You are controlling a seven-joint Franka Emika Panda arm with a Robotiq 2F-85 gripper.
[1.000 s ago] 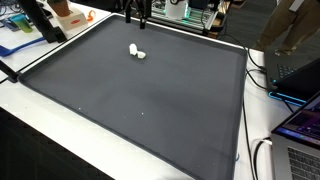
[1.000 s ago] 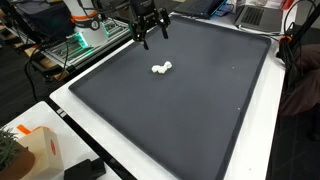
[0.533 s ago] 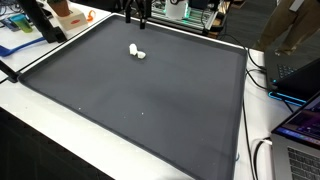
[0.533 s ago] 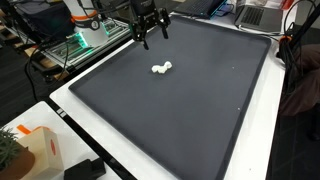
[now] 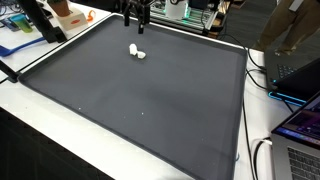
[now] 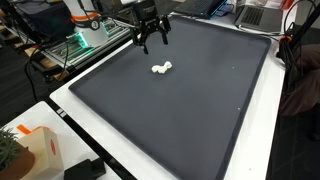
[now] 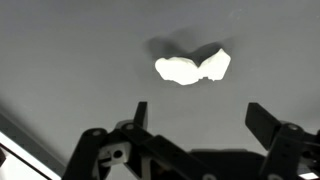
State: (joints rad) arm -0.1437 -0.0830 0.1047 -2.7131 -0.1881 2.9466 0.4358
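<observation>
A small crumpled white object lies on the dark grey mat in both exterior views [image 5: 137, 51] [image 6: 161, 68]; the wrist view shows it [image 7: 193, 67] just ahead of the fingers, casting a soft shadow. My gripper [image 5: 135, 20] [image 6: 150, 37] hangs above the mat near its far edge, a short way from the white object. Its jaws stand wide open with nothing between them [image 7: 197, 113]. The two dark fingertips [image 7: 140, 112] frame bare mat.
The mat [image 5: 150, 100] fills most of the white table [image 6: 255, 140]. An orange-and-white box [image 6: 35, 150] sits at a table corner. Laptops [image 5: 300, 120] and cables lie along one side; green-lit equipment [image 6: 85, 38] stands behind the arm.
The gripper has shifted slightly above the mat's far edge. The white object has not moved and the jaws remain open.
</observation>
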